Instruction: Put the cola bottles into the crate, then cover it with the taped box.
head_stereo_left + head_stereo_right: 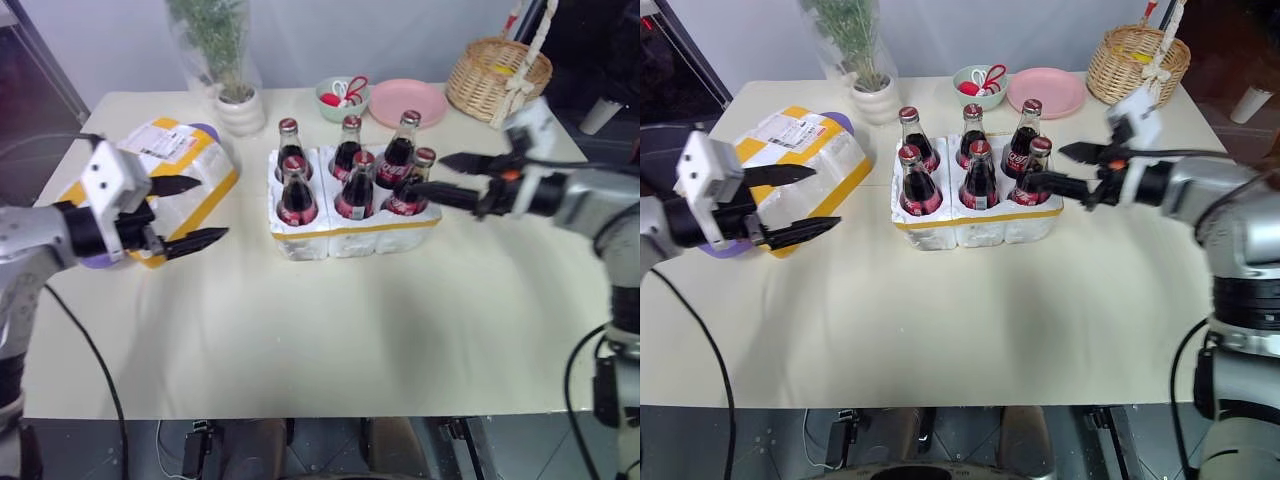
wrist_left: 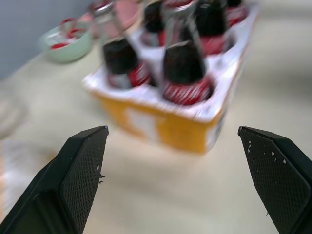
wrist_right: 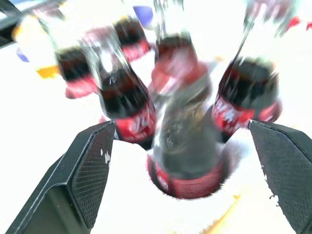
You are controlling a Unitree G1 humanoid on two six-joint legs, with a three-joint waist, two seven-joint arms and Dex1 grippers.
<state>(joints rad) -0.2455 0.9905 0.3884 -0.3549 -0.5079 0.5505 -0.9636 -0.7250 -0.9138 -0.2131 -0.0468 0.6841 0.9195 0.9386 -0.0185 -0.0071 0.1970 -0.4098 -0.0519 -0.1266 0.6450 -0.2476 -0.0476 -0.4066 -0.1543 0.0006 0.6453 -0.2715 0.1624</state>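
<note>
Surface: cream table (image 1: 330, 330), pale wall behind.
Right gripper (image 1: 425, 175): centre right of frame, fingers spread wide, empty, just beside the nearest bottle.
Left gripper (image 1: 190, 212): centre left, fingers wide apart, empty, in front of the taped box.
Six red-capped dark cola bottles (image 1: 355, 190): upright in the wells.
White yellow-banded foam crate (image 1: 350, 235): frame centre.
Yellow-striped white foam taped box (image 1: 185, 160): upper left, tilted.

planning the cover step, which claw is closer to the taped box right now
Left. The left claw is open right at the taped box, at its near side. The right claw is open across the table, by the bottles in the crate.
</note>
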